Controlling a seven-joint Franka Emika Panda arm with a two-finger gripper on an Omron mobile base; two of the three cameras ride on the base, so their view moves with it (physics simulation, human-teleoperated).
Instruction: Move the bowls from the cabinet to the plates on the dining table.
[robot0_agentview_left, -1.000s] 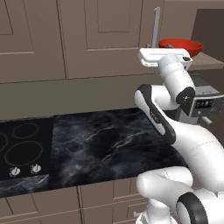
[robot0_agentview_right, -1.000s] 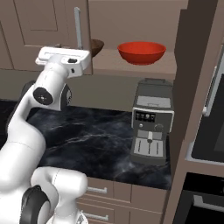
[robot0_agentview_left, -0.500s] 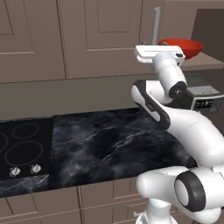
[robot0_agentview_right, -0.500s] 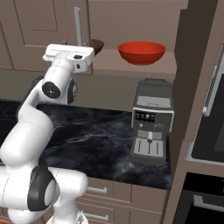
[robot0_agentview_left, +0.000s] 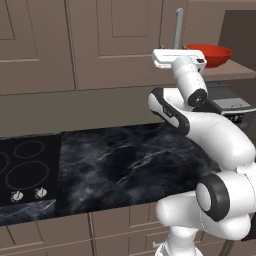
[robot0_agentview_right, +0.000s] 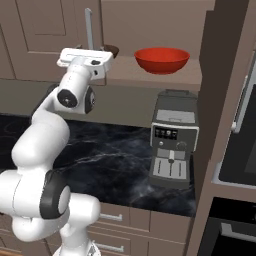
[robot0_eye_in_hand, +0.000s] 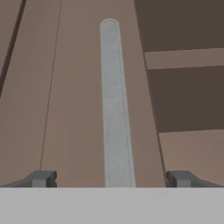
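Gripper (robot0_eye_in_hand: 111, 178) stands with its two dark fingers spread wide and nothing between them, pointing straight at the long, rounded silver bar handle (robot0_eye_in_hand: 115, 105) on the smooth taupe door of the cabinet (robot0_eye_in_hand: 65, 87). To its right the cabinet is open, and on the flat shelf there sits the glossy red bowl (robot0_agentview_right: 161, 59), wide and shallow; the dark wood-grain bowl (robot0_agentview_right: 111, 50) is partly hidden behind the hand. Below the shelf a boxy grey coffee machine (robot0_agentview_right: 172, 151) stands on the black veined marble counter (robot0_agentview_left: 125, 165). Compared with one second ago, the arm has swung its elbow higher while the hand stays near the handle.
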